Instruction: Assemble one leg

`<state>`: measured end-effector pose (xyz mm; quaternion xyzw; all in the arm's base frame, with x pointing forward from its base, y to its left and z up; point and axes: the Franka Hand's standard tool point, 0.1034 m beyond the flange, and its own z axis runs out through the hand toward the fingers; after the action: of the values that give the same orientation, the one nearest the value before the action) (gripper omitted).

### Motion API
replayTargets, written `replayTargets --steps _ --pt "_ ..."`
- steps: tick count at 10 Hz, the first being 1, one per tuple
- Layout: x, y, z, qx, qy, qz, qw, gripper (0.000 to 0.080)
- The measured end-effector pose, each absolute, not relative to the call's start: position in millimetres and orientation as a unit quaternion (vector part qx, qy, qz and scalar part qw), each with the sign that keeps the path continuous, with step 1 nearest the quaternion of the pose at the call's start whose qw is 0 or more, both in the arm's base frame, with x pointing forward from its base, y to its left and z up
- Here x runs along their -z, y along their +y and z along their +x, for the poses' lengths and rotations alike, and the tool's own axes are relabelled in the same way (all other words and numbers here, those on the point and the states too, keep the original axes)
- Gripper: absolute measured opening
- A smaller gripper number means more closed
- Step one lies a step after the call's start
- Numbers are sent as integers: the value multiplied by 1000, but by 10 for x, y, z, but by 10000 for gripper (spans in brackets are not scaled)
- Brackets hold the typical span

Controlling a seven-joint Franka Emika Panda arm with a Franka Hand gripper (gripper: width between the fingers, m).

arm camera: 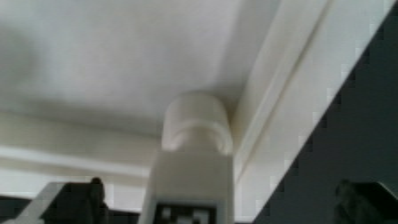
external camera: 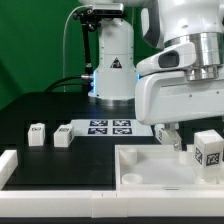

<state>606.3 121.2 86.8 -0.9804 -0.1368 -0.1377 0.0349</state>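
My gripper (external camera: 168, 132) hangs low over the near right corner of the large white tray-like part (external camera: 150, 172). In the wrist view a white leg (arm camera: 196, 150) with a tag on its near face stands between my fingers (arm camera: 80, 200). It rests on the tray-like part (arm camera: 107, 60) next to its raised rim. There are gaps on both sides of the leg, so the gripper (arm camera: 222, 198) is open and not touching it. Another tagged leg (external camera: 208, 149) sits at the exterior view's right. Two more legs (external camera: 37, 133) (external camera: 63, 136) lie on the black table at the left.
The marker board (external camera: 110, 127) lies behind the tray-like part at mid-table. A white block (external camera: 8, 166) stands at the front left edge. The arm's base (external camera: 112, 65) rises at the back, and its white body fills the upper right.
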Motion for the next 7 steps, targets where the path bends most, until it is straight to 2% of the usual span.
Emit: replayTargets --steps 5,7 --pt "-992 1216 6125 111 -140 -983 36 649" --pt "-976 1252 6008 21 -142 -989 39 649"
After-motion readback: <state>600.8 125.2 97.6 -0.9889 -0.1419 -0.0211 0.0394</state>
